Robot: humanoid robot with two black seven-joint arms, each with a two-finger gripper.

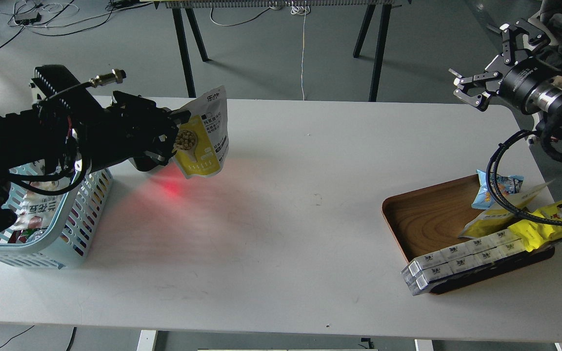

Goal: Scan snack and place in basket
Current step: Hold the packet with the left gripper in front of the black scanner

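Note:
The snack (206, 141) is a flat pouch, yellow below and white above with dark text and a round picture of beige nuts. My left gripper (176, 139) is shut on its left edge and holds it in the air over the table's left part, just right of the basket. The light blue basket (73, 214) stands at the table's left edge, partly hidden by my left arm, with packets inside. My right gripper (476, 90) is open and empty, high above the table's far right corner.
A red glow (171, 187) lies on the white table (281, 219) under the pouch; the scanner is hidden behind my left arm. A wooden tray (432, 214) at the right holds a light-blue bag (503, 185), yellow wrappers (554, 219) and white boxes (461, 258).

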